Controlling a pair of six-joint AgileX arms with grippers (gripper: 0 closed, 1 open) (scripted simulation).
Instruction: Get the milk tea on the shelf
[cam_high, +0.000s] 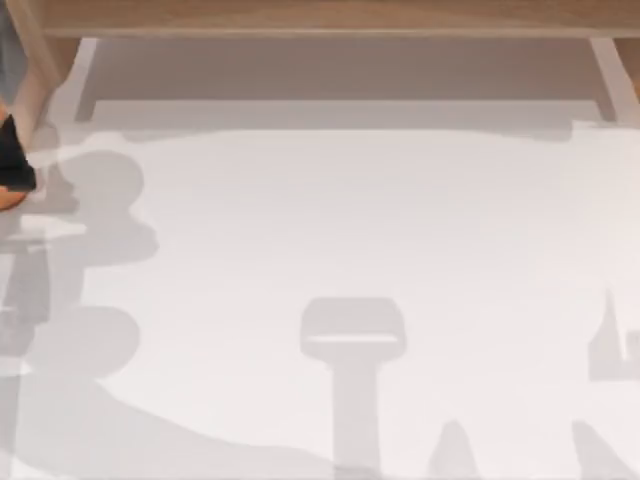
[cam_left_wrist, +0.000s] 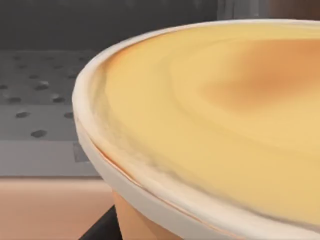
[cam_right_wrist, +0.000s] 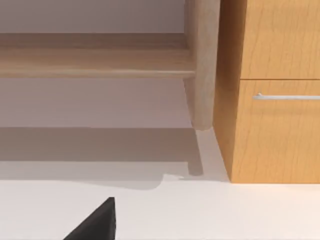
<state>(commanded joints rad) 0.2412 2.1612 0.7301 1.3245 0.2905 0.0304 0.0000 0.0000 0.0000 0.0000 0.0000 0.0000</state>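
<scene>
Closest in the left wrist view sits the milk tea (cam_left_wrist: 210, 130), its cream top just under the camera; that closeness suggests the left gripper (cam_high: 12, 165) carries it, though whether its fingers are clenched on the cup I cannot tell. From above, that gripper is a dark shape at the tabletop's (cam_high: 350, 250) far left edge, an orange sliver touching it, beside the shelf's slanted side post. The shelf (cam_high: 320, 20) spans the back, so the cup is probably being carried toward its board. The right gripper (cam_right_wrist: 97, 222) idles low over the tabletop near a wooden cabinet (cam_right_wrist: 275, 90); its fingers' state is unclear.
</scene>
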